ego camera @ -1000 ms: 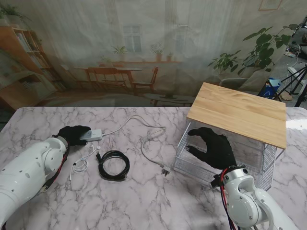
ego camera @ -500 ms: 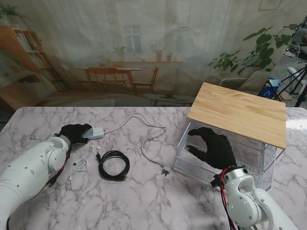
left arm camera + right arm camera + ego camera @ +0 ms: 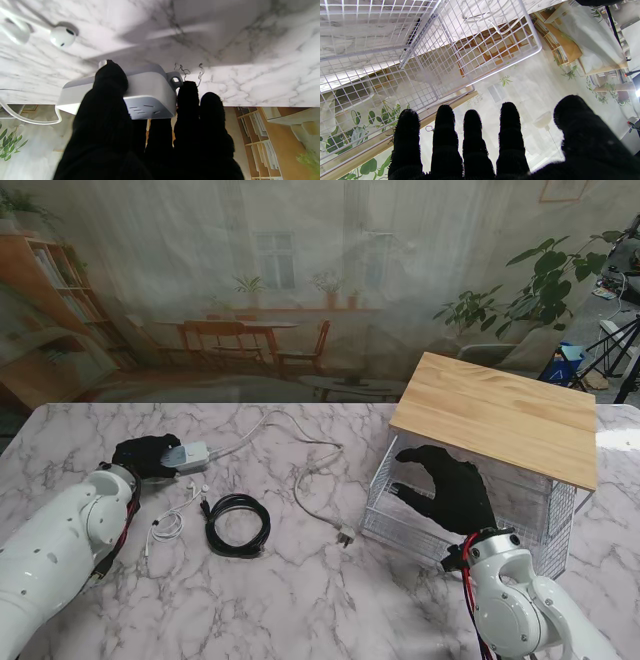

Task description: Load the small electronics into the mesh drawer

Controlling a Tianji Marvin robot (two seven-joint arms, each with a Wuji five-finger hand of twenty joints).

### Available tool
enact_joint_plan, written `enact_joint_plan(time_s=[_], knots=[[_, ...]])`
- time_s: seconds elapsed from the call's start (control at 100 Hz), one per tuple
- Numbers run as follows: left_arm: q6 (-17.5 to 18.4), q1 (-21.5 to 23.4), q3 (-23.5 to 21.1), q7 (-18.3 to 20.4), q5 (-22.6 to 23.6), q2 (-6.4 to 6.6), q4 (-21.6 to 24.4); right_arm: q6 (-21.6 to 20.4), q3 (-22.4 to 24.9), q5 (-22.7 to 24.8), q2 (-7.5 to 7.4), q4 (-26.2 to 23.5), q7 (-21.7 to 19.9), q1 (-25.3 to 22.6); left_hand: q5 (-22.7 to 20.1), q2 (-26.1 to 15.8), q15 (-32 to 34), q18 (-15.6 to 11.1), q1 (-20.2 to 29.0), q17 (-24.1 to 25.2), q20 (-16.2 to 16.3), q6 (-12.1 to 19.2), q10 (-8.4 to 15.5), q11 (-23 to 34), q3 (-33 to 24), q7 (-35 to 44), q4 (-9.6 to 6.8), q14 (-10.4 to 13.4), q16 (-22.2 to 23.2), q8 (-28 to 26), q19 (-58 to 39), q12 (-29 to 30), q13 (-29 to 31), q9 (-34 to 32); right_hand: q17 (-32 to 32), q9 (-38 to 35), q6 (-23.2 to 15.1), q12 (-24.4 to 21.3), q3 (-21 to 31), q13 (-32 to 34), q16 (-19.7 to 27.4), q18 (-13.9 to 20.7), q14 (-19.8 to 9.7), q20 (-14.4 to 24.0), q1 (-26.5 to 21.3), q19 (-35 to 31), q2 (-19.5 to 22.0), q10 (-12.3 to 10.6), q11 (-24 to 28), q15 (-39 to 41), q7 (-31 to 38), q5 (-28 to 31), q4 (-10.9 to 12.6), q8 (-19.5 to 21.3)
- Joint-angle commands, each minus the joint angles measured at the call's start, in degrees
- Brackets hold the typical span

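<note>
Right hand [image 3: 450, 492], black-gloved, sits at the front of the white wire-mesh drawer [image 3: 400, 525] on the right. In the right wrist view its fingers [image 3: 446, 140] are straight, slightly apart, thumb out to the side, nothing held. Whether the fingertips touch the mesh: cannot tell. Drawer is pulled out from under the light wooden top [image 3: 500, 415]; no electronics visible inside it.

On the white marble table [image 3: 300, 600], left of centre, near side: coiled black cable [image 3: 237, 525]. Just to its left, white wired earphones [image 3: 170, 520]; 1 earbud [image 3: 62, 36] shows clearly in the left wrist view. Between the black coil and the drawer lies the white cable [image 3: 312, 498] with its plug end [image 3: 345, 537] nearest me.

Farther back on the left: left hand [image 3: 148, 454], black-gloved, clamped on the white rectangular power adapter [image 3: 188, 456]. Left wrist view shows the thumb [image 3: 110, 80] over one face and other fingers pressed against the opposite side. The adapter looks raised off the marble. Its white lead [image 3: 262, 430] runs right and far, toward table centre.
</note>
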State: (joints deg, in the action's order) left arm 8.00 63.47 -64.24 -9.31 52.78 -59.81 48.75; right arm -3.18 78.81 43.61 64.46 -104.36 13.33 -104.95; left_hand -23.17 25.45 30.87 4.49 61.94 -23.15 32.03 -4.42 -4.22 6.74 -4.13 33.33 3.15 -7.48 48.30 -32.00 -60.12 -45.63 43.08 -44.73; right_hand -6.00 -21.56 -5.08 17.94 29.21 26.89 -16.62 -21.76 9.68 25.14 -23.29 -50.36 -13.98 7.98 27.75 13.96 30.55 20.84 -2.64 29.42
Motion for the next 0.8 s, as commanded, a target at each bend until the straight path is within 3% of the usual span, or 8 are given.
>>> enact_joint_plan(time_s=[0.0, 0.21, 0.43, 0.63, 0.79], knots=[[0.94, 0.25, -1.29, 1.12, 1.45, 0.98, 2.2, -0.29, 0.05, -0.06, 0.15, -0.23, 0.07, -0.35, -8.18, -9.25, 1.84, -1.81, 12.03, -1.07, 1.2, 7.08, 4.27, 8.62, -11.17, 12.95, -4.02, -2.97, -0.42, -4.35, -1.57, -4.46, 1.24, -9.92, 1.15, -0.68, 1.02, 0.23, -0.8, -0.52, 0.09, 0.02, -0.52, 0.7, -0.49, 1.09, 2.4, -0.25, -0.61, -3.99, -1.21, 1.29, 1.41, -0.69], [4.98, 4.03, -10.05, 5.33, 5.99, 1.76, 11.31, -1.7, 0.82, 0.31, -0.03, -1.55, -0.73, -0.51, -8.51, -8.97, 2.5, -1.63, 11.95, -1.49, 1.07, 7.12, 4.27, 9.24, -11.48, 13.15, -4.11, -3.21, -0.26, -4.38, -1.58, -5.17, 1.35, -10.1, 1.11, -0.81, 1.11, 0.23, -0.87, -0.47, 0.09, -0.04, -0.46, 0.74, -0.5, 1.08, 2.33, -0.26, -0.67, -4.0, -1.25, 1.33, 1.4, -0.71], [10.93, 5.66, -16.39, 10.42, 8.0, 2.0, 21.31, -4.73, 2.37, 1.65, -0.76, -5.31, -4.67, 0.36, -8.63, -9.06, 2.86, -1.72, 11.73, -1.61, 1.0, 7.09, 4.32, 9.32, -11.55, 13.11, -4.21, -2.95, -0.25, -4.42, -1.64, -5.42, 1.34, -10.05, 0.83, -0.87, 1.21, 0.18, -1.0, -0.25, 0.11, -0.12, -0.3, 0.78, -0.39, 0.98, 2.31, -0.13, -0.84, -4.0, -1.44, 1.21, 1.39, -0.79], [15.86, 6.13, -19.18, 17.66, 7.72, 2.13, 31.84, -6.3, 2.32, 1.51, -1.13, -8.46, -7.58, 2.16, -8.8, -9.01, 2.88, -1.62, 11.62, -1.71, 0.96, 6.77, 4.23, 9.33, -11.71, 12.69, -4.34, -3.11, -0.5, -4.25, -1.65, -5.4, 1.48, -10.19, 0.56, -0.47, 1.92, -0.01, -1.27, 0.04, 0.15, -0.49, 0.01, 0.74, -0.14, 0.86, 1.84, 0.18, -1.3, -4.0, -2.08, 0.45, 1.35, -1.04], [17.44, 5.85, -18.59, 23.06, 5.84, 2.11, 38.86, -4.05, -0.41, -3.51, -0.87, -10.4, -9.48, 5.23, -9.32, -8.72, 2.8, -1.25, 11.44, -2.59, 0.83, 6.34, 3.86, 9.19, -11.97, 12.01, -4.56, -3.32, -0.97, -3.95, -1.7, -5.09, 2.24, -10.65, 0.68, 0.65, 4.77, -0.21, -1.53, -0.15, 0.25, -0.48, 0.58, 0.56, 0.38, 0.98, 0.35, 0.86, -1.55, -4.23, -4.04, -3.09, 1.42, -1.69]])
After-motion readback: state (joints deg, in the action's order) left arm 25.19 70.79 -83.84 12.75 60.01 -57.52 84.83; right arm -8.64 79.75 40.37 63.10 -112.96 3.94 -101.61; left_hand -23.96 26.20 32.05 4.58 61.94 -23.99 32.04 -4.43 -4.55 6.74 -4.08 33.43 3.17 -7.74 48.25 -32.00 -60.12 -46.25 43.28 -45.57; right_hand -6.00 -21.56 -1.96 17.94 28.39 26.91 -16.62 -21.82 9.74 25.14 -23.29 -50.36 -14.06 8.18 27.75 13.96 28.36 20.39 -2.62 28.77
